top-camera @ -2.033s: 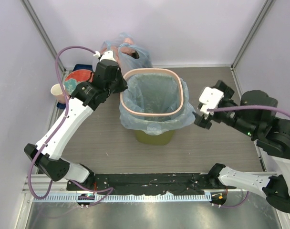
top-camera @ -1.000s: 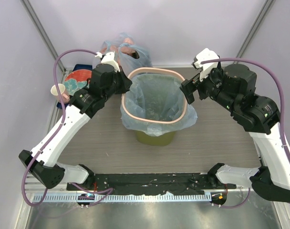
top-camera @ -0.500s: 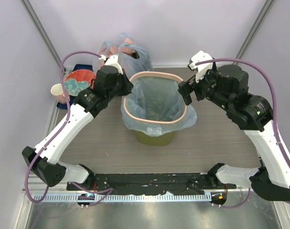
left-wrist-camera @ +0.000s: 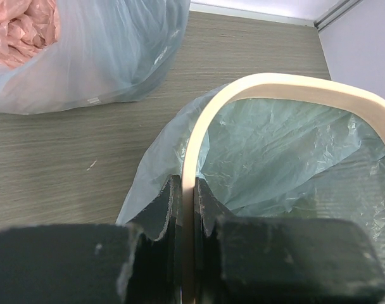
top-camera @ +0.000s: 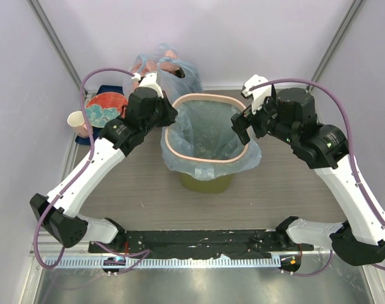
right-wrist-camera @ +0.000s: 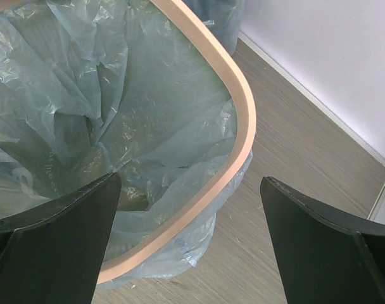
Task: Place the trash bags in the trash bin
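With our left gripper [left-wrist-camera: 187, 190] clamped on the pinkish-beige rim ring [left-wrist-camera: 294, 84] and the light-blue trash bag [right-wrist-camera: 85, 95] lining the olive trash bin [top-camera: 205, 183], we should set our wide-open right gripper [right-wrist-camera: 189, 179] squarely astride the ring's opposite side before closing, then press both sides down evenly.

Blue trash bag [top-camera: 208, 130] lines upright green bin [top-camera: 205, 184].

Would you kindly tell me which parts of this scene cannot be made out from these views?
Top view: sides of the trash bin, mostly draped by the trash bag.
Every view: the bin's floor, veiled by that bag.
Left wrist view: the knotted bag, cut off by top and left edges.
Top view: the plate, partly behind the left arm.
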Action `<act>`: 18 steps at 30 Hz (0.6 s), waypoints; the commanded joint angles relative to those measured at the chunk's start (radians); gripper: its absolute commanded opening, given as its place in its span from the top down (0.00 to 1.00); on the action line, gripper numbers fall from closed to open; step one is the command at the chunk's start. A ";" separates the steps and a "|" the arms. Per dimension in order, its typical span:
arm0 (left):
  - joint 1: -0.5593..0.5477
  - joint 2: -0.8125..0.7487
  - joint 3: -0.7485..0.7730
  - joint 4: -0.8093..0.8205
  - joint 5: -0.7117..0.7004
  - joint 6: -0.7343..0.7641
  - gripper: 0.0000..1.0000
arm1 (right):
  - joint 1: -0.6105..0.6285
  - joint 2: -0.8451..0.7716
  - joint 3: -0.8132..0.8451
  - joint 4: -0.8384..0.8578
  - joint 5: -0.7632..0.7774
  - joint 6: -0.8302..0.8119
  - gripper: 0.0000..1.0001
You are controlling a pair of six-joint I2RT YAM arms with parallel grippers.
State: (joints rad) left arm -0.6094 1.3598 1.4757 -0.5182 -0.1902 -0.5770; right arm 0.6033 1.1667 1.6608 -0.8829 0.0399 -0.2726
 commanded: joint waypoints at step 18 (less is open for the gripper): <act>-0.013 -0.010 -0.022 0.052 -0.017 0.081 0.78 | -0.103 -0.004 -0.021 0.048 -0.141 0.056 0.02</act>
State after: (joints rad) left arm -0.6151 1.3617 1.4487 -0.4599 -0.1989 -0.5354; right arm 0.5407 1.1702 1.6173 -0.8795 -0.0242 -0.2508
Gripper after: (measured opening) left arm 0.167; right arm 0.980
